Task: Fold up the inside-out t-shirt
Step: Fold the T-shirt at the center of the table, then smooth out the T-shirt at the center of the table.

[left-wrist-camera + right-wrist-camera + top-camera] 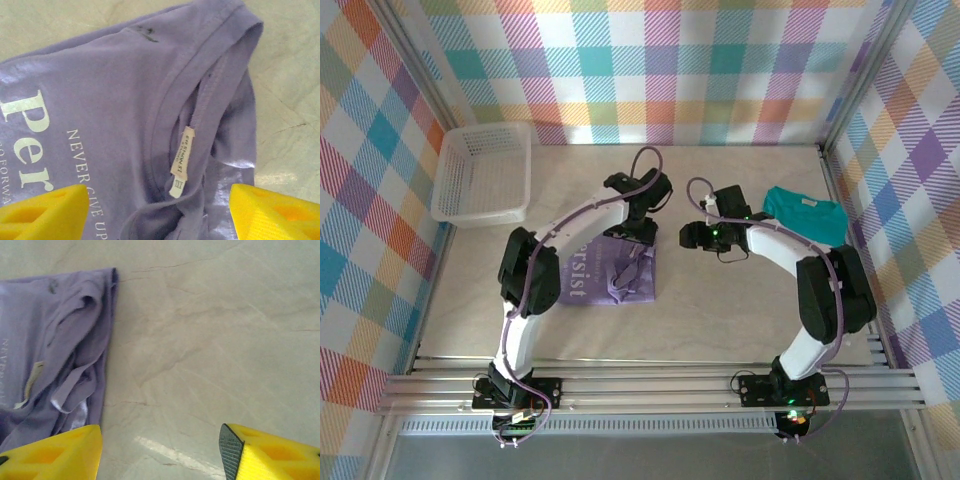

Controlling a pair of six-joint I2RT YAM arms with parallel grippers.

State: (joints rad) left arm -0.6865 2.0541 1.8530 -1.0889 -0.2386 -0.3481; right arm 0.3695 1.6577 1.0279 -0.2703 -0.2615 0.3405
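Observation:
The inside-out t-shirt point(608, 276) lies folded into a small lavender rectangle mid-table, with white lettering on its left part. In the left wrist view its collar and neck label point(182, 160) face up on the t-shirt point(100, 100). My left gripper point(634, 234) hovers over the shirt's far edge. Its yellow fingers point(45, 212) stand wide apart, and the left gripper point(160, 222) is open and holds nothing. My right gripper point(693, 237) is just right of the shirt and open over bare table. The right wrist view has the right gripper point(160, 455) beside the shirt's bunched edge point(55, 350).
A white basket point(480, 170) stands at the far left corner. A teal-green t-shirt point(807, 215) lies at the far right beside the right arm. Plaid walls close in the table point(750, 310) on three sides, and a metal rail runs along its near edge.

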